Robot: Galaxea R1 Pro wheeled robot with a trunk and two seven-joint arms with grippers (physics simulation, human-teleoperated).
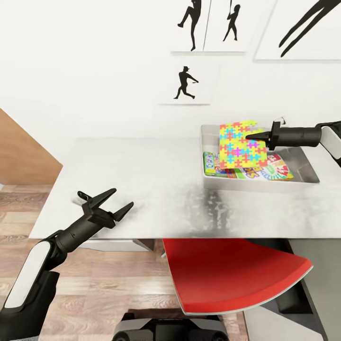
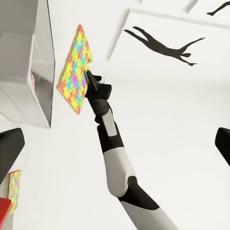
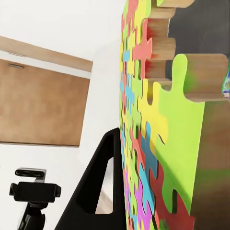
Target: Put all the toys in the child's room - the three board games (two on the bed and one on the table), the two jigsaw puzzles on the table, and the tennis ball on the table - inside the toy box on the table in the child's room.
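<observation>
Where the wood-plank floor (image 1: pixel 99 284) meets the white wall at far left, a brown panel (image 1: pixel 23 151), cut off by the frame. Next, left tool (image 1: pixel 112 203) hovering over the near left part of the table (image 1: pixel 142 189), fingers spread wide, pinching nothing. Pale grey-white top, bare and mottled across its middle. Below the near edge, a red curved shape (image 1: pixel 227 274), partly hidden under the table and hard to identify. On the wall above, black silhouette baseball-player pictures (image 1: pixel 185 83), the upper ones cropped by the top edge.

Further right, toy box (image 1: pixel 308 170) sitting on the table against the wall. Inside, lying flat, board games (image 1: pixel 274 169): a green-edged box end toward the left, a printed red, green and yellow lid toward the right; lettering too small and too covered to read, no brand legible. Over them, a jigsaw puzzle (image 1: pixel 239 144), tilted above the box, pinched at its right edge by the right tool (image 1: pixel 253 136), fingers pressed onto the mat; in the right wrist view, one black finger (image 3: pixel 103 187) flat against the puzzle's coloured face, notched edge seen close up. In the left wrist view, same puzzle held at a slant by the right arm; another multicoloured mat (image 2: pixel 14 189) at the frame edge, mostly cut off. Right arm cropped at the frame's right side
</observation>
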